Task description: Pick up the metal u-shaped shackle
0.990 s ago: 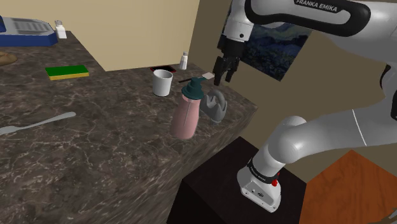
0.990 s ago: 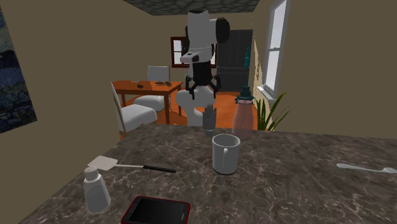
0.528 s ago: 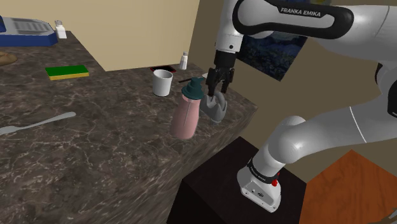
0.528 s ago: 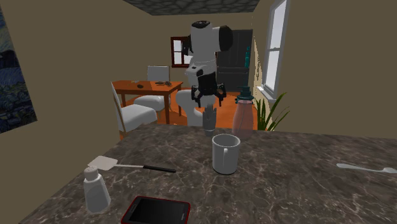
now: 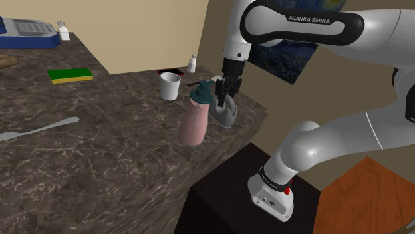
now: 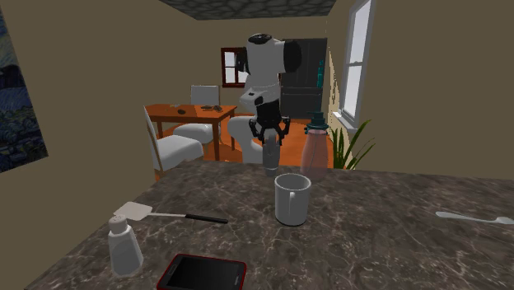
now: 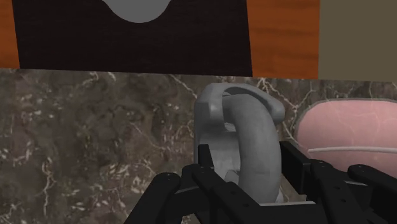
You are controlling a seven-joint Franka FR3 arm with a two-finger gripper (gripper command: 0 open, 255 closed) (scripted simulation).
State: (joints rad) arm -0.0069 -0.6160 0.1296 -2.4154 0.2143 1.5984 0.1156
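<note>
At the dark marbled counter's (image 5: 100, 153) edge, three o'clock from the pink soap bottle (image 5: 193, 125) in the shoulder view, stands the grey metal u-shaped shackle (image 7: 251, 137); the black two-finger gripper (image 7: 247, 153) straddles it, fingers (image 7: 207, 167) spread, apparently not yet pinching; closing and lifting remain.

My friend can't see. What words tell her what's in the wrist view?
The black gripper reaches around a grey U-shaped shackle standing on a dark marbled counter. A pink bottle sits close beside the shackle, and past the counter's edge are the black stand and orange floor.
</note>
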